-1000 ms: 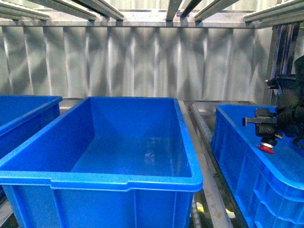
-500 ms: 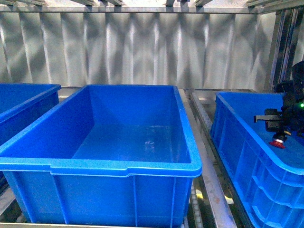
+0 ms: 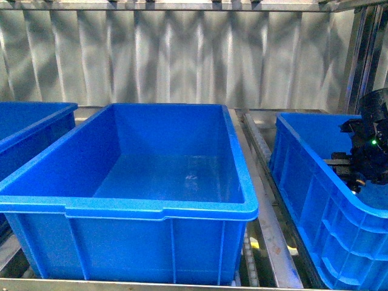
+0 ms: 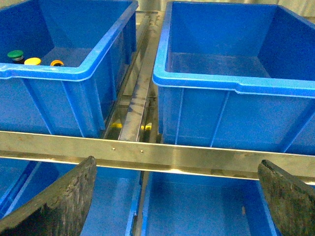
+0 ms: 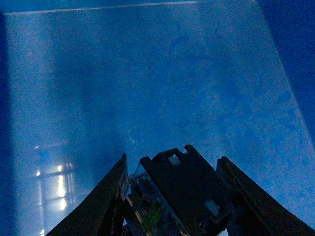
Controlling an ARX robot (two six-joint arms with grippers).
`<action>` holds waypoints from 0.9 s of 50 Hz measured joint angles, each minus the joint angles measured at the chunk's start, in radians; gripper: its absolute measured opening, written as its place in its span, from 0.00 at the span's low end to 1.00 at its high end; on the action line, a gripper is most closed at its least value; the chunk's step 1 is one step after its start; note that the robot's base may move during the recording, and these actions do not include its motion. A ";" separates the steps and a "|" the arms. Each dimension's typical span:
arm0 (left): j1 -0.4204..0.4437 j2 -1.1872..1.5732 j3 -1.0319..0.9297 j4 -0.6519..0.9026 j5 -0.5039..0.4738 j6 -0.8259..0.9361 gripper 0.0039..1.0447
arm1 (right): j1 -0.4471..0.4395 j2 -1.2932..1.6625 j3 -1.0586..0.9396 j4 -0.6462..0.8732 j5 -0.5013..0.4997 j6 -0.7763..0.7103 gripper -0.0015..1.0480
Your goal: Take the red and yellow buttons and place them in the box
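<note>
**Right claw down in the box with a button, left claw just hanging open**

So here's the scene. In the front view the right arm is over at the far right, dipped into the box, which is the right-hand one of three blue crates. The box rim hides the claw tips from that angle.

The right wrist view makes up for it. The right claw is clamped on a button, with the black body squeezed between the two fingers. I can't see the cap from here, so no idea what colour it is. Past the fingers there's only the blue box floor, and I can't tell whether the button touches it.

The left claw is spread wide with nothing in it, one pad at each side of its own view. It sits in front of a metal rail that runs along under the crates.

The other buttons are in the left crate, bunched in a corner. There's a green button, then a yellow button just beside it, then an orange-yellow button.

The middle crate sits right in front of the camera, showing a bare floor. Behind it all is a hanging grey curtain.
</note>
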 joint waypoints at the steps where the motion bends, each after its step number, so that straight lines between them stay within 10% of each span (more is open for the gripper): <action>1: 0.000 0.000 0.000 0.000 0.000 0.000 0.93 | -0.002 0.005 0.012 -0.009 -0.004 0.002 0.43; 16: 0.000 0.000 0.000 0.000 0.000 0.000 0.93 | -0.020 0.006 0.000 0.006 -0.041 0.076 0.95; 45: 0.000 0.000 0.000 0.000 0.000 0.000 0.93 | -0.127 -0.485 -0.703 0.389 -0.283 0.203 0.94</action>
